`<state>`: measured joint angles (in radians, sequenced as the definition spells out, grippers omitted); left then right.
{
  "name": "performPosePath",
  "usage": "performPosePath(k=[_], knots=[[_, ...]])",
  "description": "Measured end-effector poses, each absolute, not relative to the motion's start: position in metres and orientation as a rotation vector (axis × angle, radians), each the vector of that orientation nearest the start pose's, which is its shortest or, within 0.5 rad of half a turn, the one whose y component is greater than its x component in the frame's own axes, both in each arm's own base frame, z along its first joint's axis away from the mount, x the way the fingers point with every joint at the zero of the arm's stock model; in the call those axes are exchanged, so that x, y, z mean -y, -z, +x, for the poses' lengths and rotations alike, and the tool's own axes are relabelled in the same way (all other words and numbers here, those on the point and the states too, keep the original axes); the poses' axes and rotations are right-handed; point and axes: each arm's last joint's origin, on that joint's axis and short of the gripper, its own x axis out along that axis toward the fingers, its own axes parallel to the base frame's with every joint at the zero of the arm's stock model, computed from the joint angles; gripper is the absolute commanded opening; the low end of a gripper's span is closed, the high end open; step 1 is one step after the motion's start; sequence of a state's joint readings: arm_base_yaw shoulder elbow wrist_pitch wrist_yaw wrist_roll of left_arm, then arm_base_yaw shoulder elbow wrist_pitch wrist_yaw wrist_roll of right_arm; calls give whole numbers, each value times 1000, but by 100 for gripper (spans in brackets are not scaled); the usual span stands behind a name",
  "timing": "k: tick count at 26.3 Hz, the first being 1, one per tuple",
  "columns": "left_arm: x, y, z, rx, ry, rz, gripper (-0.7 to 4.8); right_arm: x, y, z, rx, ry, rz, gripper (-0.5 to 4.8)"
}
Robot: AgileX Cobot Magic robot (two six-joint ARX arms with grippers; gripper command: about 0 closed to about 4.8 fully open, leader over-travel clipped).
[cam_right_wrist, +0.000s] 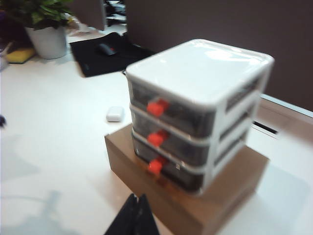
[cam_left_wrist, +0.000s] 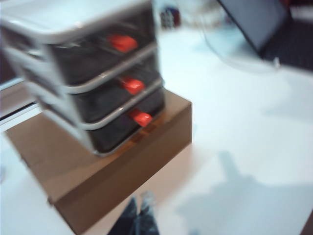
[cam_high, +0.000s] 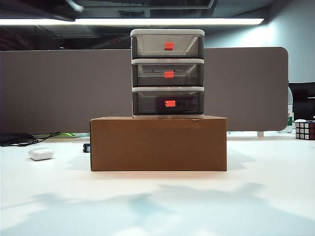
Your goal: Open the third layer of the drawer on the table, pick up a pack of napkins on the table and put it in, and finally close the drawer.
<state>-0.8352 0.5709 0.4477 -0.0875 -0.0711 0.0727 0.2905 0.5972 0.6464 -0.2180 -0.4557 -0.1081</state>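
Both my tools, left tool (cam_left_wrist: 139,208) and right tool (cam_right_wrist: 136,210), hang pinched together, empty, before the drawer (cam_high: 168,73) atop the cardboard box (cam_high: 158,143) mid-counter. All layers sit closed; no napkins visible. Judging everything stowed already, I'd retreat.

A: How's the room around the drawer (cam_high: 168,73)?

B: It's stacked on a cardboard box (cam_high: 158,143), all three tiers shut. The white table (cam_high: 162,206) from about 4 to 8 o'clock of the box is wide open.

A: Anything in the way?

B: Small white case (cam_high: 40,154) at 9 o'clock, well apart, and a puzzle cube (cam_high: 304,130) out at 3. Left gripper (cam_left_wrist: 140,203) and right gripper (cam_right_wrist: 135,199) hang closed, clear of the front.
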Motion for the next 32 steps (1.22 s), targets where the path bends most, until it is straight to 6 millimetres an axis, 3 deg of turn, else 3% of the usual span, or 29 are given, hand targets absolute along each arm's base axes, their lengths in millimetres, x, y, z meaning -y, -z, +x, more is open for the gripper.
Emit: performPosePath(k=[4, 8, 14, 16, 25, 32], knots=[[82, -231, 79, -122, 688, 64, -5, -43, -287, 104, -113, -707, -90, -6], [69, -210, 70, -63, 631, 12, -5, -36, -245, 87, -135, -642, -94, -6], [63, -184, 65, -23, 626, -24, -5, -31, -204, 72, -72, -602, -56, -6], [65, -173, 67, -66, 628, -6, -5, -32, -188, 77, -143, -587, -32, -6], [65, -156, 71, -79, 586, 31, -5, -35, -155, 90, -103, -531, -34, -6], [51, -155, 82, -69, 404, 112, -5, -32, -158, 92, -57, -409, -96, -6]])
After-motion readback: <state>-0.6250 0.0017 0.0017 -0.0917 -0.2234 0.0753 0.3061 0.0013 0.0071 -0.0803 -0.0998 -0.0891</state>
